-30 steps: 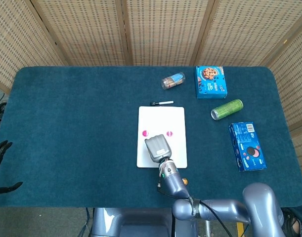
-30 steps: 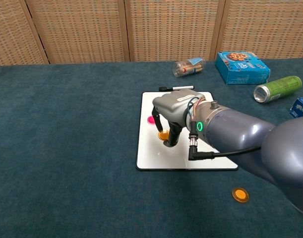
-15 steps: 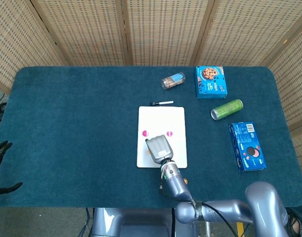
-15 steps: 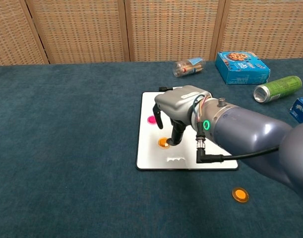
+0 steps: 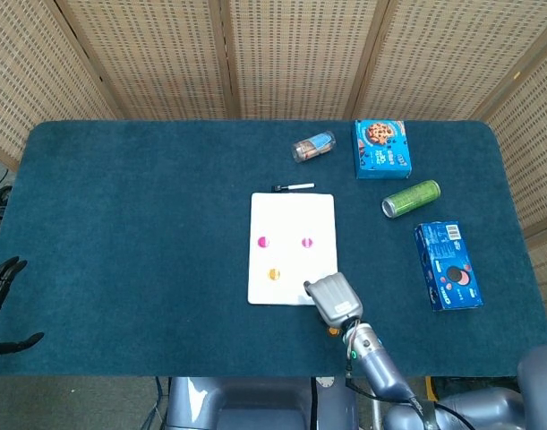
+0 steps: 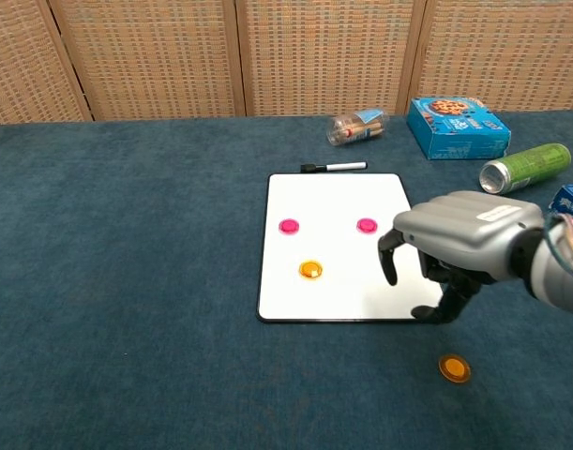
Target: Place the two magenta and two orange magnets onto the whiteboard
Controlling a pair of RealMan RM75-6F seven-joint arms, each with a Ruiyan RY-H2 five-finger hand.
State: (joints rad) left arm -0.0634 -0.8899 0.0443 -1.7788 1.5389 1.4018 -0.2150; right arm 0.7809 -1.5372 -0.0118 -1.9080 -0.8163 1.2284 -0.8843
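The whiteboard (image 5: 292,212) (image 6: 335,200) lies flat mid-table. On it sit two magenta magnets (image 5: 262,242) (image 5: 306,241) (image 6: 289,226) (image 6: 367,225) and one orange magnet (image 5: 274,274) (image 6: 310,270). A second orange magnet (image 6: 454,367) (image 5: 333,330) lies on the cloth off the board's near right corner. My right hand (image 6: 459,246) (image 5: 333,299) hovers over that corner, just above and behind the loose magnet, fingers apart and pointing down, holding nothing. My left hand (image 5: 0,305) shows only at the far left edge of the head view, fingers spread.
A black marker (image 5: 293,187) (image 6: 334,167) lies at the board's far edge. Beyond are a small jar (image 5: 312,146) on its side, a blue cookie box (image 5: 381,149), a green can (image 5: 411,198) and a second blue box (image 5: 448,264) at right.
My right hand has let go of the orange magnet on the board and swung right and toward me, off the board, to above the loose orange magnet.
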